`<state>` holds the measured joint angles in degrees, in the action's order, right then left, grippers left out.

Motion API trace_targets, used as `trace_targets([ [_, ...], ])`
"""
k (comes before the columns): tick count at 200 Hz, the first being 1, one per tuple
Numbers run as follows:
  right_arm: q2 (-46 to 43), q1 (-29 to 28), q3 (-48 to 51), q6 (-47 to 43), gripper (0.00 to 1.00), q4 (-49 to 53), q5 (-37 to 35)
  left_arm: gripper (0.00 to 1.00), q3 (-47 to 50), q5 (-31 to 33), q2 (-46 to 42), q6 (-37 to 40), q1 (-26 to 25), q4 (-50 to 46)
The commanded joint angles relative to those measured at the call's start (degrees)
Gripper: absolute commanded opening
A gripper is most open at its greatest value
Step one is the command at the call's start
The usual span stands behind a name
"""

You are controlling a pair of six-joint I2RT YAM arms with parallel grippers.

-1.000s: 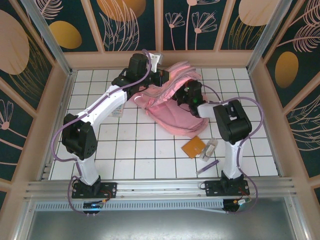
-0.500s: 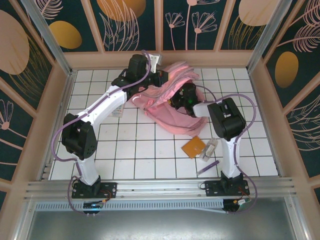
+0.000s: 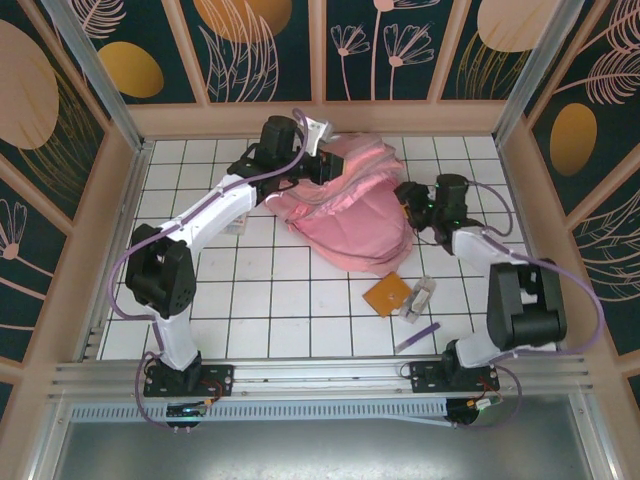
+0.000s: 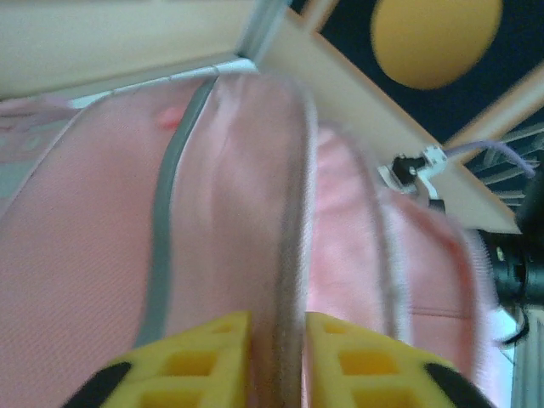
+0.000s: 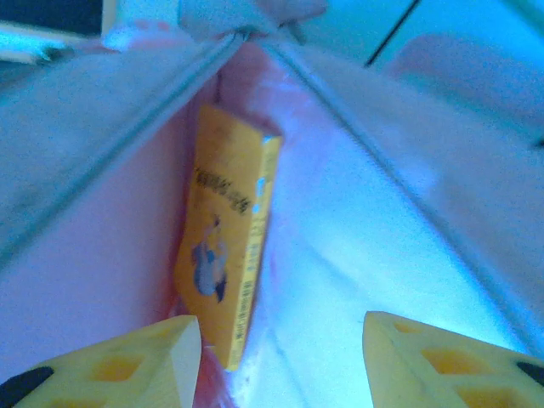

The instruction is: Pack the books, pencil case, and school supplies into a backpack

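With the yellow booklet [image 5: 225, 238] standing inside the soft, limp backpack [image 3: 350, 215] at the far bench [image 3: 250, 300], I read the right tool [image 5: 280, 357] open and empty, and the left tool [image 4: 278, 357] narrowly astride the zip rim, my preferred hold point, its grip unclear.

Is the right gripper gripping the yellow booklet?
No, the right gripper is open and empty, and the yellow booklet sits beyond its fingertips inside the backpack.

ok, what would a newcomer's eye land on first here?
The big pink backpack slumped far-centre on the table, the left claw straddling its rim. Next, the yellow-orange booklet standing on edge inside it, beyond the open right claw.
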<state>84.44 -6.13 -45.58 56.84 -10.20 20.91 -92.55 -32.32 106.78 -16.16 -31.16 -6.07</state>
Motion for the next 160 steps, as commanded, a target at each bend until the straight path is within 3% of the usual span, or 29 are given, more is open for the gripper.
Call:
trace_targets([
  [1, -5.0, 3.9, 0.8, -7.8, 0.53, 10.9, -3.9, 0.38, -1.4, -9.2, -0.6, 7.7, -0.4, 1.9],
  [31, -7.6, 6.4, -4.3, -17.5, 0.53, 18.1, -9.1, 0.43, -1.4, -4.3, -4.2, 17.1, 0.6, -5.6],
  [56, -6.0, 4.0, -10.4, -27.0, 0.53, 20.8, -8.2, 0.44, 2.8, 1.9, -7.1, 12.5, 5.1, -3.7],
  [78, -1.5, -2.4, -15.9, -32.3, 0.53, 25.4, -7.4, 0.44, 7.6, 7.0, -7.1, 10.2, 8.9, 0.2],
  [97, 0.6, -7.8, -14.8, -31.5, 0.51, 23.7, -4.0, 0.42, 9.1, 11.2, -3.2, 12.6, 9.5, 2.2],
  [115, 2.5, -11.5, -11.2, -28.9, 0.49, 19.7, -1.9, 0.39, 7.5, 9.6, 2.5, 14.1, 9.5, 2.6],
  [133, 5.3, -12.5, -8.7, -26.6, 0.47, 16.4, -0.4, 0.38, 7.8, 9.1, 6.2, 13.7, 9.2, 3.8],
  [160, 10.8, -12.5, -9.7, -29.0, 0.47, 15.9, -3.0, 0.38, 12.3, 14.2, 6.3, 18.1, 6.8, 2.4],
])
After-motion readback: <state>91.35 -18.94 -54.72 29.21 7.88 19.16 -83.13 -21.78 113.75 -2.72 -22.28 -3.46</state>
